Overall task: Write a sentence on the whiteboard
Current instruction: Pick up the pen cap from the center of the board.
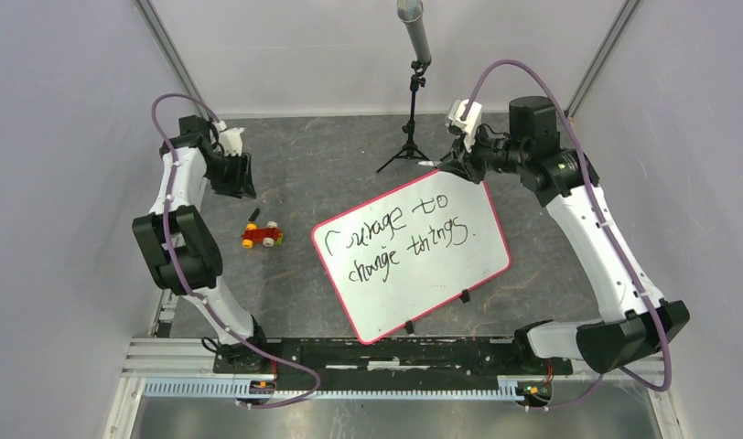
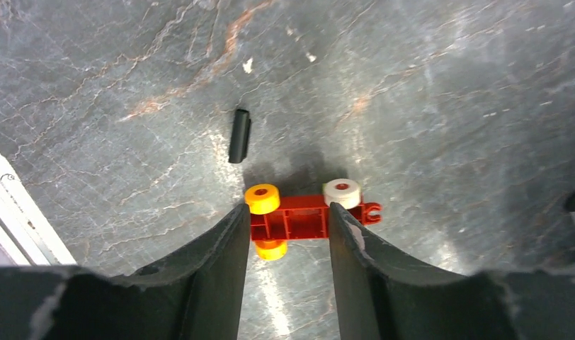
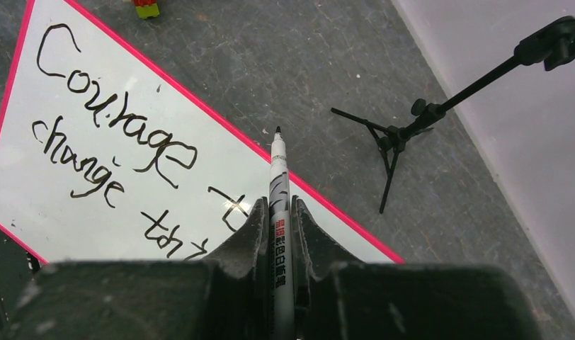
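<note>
The whiteboard [image 1: 423, 293], white with a pink-red rim, lies tilted in the middle of the table. The sentence [image 1: 400, 236] on it is black script in two lines, "courage to / change things". My right gripper [image 1: 448, 165] hovers at the board's far corner, shut on a white marker [image 3: 278, 184]. The marker's black tip points just past the rim. The right wrist view shows the board [image 3: 221, 166] and part of the sentence [image 3: 115, 120]. My left gripper [image 1: 240, 178] is open and empty, off the board at the far left, with its jaws [image 2: 288, 212] apart.
A red toy car [image 1: 262, 236] with yellow and white wheels sits left of the board and shows between the left fingers [image 2: 299, 216]. A small black cap [image 2: 238, 136] lies beside it. A microphone on a black tripod [image 1: 412, 101] stands behind the board.
</note>
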